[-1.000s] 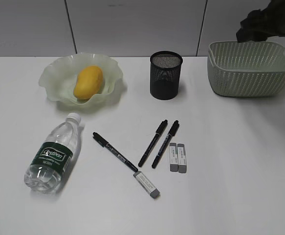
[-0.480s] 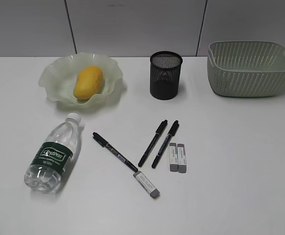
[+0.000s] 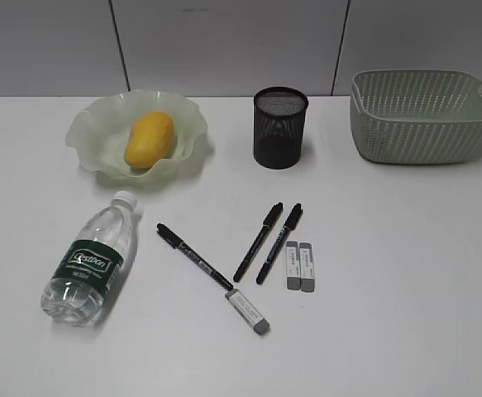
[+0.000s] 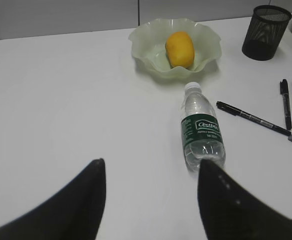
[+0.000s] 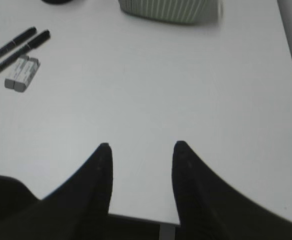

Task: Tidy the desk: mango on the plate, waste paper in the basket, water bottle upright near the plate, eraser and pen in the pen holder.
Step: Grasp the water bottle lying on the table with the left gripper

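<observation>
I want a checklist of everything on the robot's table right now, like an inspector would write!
Surface: white desk, bare at the right.
Mango: already in the plate.
Water bottle: lying on its side below the plate, cap on.
Pens: three black ones lying loose mid-desk.
Erasers: two side by side, one at a pen's tip.
Pen holder: upright; contents not visible.
Basket: far right; inside not visible.
Waste paper: nothing seen.
Clutter: nothing seen.
Left hand: open, empty, above the desk.
Right hand: open, empty.
Cables: nothing seen.
Surroundings: grey panelled wall.
</observation>
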You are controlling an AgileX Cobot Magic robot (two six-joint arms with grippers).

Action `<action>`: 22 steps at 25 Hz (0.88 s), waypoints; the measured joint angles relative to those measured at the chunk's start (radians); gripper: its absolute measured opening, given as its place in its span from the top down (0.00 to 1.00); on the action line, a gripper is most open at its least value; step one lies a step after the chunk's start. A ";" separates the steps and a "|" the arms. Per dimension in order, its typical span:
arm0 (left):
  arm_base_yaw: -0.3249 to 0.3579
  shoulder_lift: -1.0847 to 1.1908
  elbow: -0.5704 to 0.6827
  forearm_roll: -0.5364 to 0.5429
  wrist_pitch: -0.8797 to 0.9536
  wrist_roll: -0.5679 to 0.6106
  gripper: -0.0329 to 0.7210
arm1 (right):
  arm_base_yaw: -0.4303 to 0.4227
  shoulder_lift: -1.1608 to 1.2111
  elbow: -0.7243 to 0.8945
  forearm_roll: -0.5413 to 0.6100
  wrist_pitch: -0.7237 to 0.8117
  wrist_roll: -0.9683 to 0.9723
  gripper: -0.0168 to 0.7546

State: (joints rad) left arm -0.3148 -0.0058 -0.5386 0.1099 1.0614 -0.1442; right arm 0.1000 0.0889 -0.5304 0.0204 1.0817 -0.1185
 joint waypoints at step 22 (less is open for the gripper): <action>-0.002 1.088 -0.220 -0.110 -0.325 0.056 0.32 | 0.000 -0.094 0.021 0.006 -0.039 0.000 0.56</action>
State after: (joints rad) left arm -0.3169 1.0819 -0.7584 0.0000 0.7359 -0.0877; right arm 0.1000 -0.0055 -0.5096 0.0259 1.0431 -0.1185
